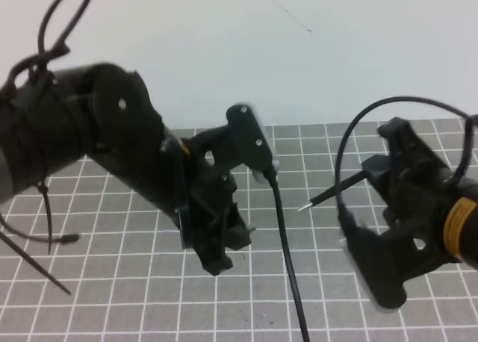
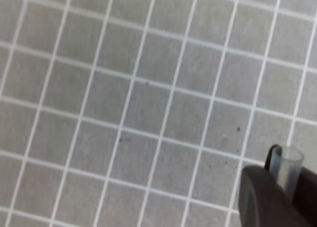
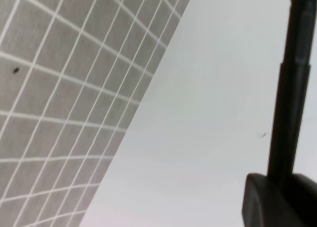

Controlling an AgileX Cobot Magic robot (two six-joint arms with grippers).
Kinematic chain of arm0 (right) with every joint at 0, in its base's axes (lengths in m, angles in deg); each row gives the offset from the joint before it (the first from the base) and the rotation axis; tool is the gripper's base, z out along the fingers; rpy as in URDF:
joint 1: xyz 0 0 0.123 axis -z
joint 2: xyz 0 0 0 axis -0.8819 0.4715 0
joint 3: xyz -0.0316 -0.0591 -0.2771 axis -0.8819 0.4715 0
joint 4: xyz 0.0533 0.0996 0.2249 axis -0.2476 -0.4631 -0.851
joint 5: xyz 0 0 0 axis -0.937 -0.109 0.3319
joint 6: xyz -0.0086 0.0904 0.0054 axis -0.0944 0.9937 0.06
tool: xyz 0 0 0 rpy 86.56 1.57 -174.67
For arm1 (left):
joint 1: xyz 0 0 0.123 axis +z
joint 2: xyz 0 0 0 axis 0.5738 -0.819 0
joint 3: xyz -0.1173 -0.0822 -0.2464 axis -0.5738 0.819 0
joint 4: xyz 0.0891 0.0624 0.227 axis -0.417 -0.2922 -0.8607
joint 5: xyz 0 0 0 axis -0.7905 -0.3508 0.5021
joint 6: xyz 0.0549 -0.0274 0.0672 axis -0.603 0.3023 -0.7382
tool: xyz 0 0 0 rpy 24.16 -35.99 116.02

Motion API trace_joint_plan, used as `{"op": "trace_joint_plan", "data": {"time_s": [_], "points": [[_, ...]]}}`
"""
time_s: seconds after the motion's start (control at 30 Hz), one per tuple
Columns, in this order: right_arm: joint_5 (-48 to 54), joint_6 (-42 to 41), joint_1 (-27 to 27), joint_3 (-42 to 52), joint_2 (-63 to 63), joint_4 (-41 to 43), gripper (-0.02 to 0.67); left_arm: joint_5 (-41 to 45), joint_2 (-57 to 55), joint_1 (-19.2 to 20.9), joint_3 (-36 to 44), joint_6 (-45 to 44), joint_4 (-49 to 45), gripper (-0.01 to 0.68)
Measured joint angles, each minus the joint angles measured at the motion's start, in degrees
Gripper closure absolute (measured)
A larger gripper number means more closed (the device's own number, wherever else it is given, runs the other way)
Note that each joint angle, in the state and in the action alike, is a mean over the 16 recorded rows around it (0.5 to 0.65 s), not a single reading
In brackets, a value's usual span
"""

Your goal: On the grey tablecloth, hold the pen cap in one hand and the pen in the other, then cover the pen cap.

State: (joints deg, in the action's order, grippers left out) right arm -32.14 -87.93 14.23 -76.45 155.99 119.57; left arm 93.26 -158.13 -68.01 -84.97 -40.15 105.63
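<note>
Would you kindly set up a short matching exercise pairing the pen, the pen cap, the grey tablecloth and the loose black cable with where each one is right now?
Things:
1. pen
2. pen cap
3. grey tablecloth
4. black cable

Places:
A. lying flat under both arms
B. gripped in the right gripper, tip pointing left
C. hanging down between the two arms
D. gripped in the left gripper, open end sticking out

Pairs: 1-B, 2-D, 3-A, 4-C

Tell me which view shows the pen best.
The exterior high view: the pen juts from the right claw, its tip aimed at the left arm. The right wrist view shows only its barrel close up; the left wrist view shows none of it.
</note>
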Motion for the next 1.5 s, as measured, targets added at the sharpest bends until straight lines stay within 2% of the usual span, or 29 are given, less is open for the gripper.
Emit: {"op": "trace_joint_plan", "data": {"time_s": [0.47,0.83,1.5], "points": [[1.27,3.57,-4.45,-0.01,0.05,4.94,0.644,5.45,-2.69,0.00,-5.45,-1.70,4.23,0.616],[2.47,6.45,-4.60,-0.01,0.30,5.70,0.644,4.34,-2.91,0.05,-5.81,-1.57,6.34,0.620],[4.23,6.79,-4.60,0.00,2.65,8.94,0.649,4.72,-2.91,0.11,-5.81,-1.33,7.30,0.616]]}}
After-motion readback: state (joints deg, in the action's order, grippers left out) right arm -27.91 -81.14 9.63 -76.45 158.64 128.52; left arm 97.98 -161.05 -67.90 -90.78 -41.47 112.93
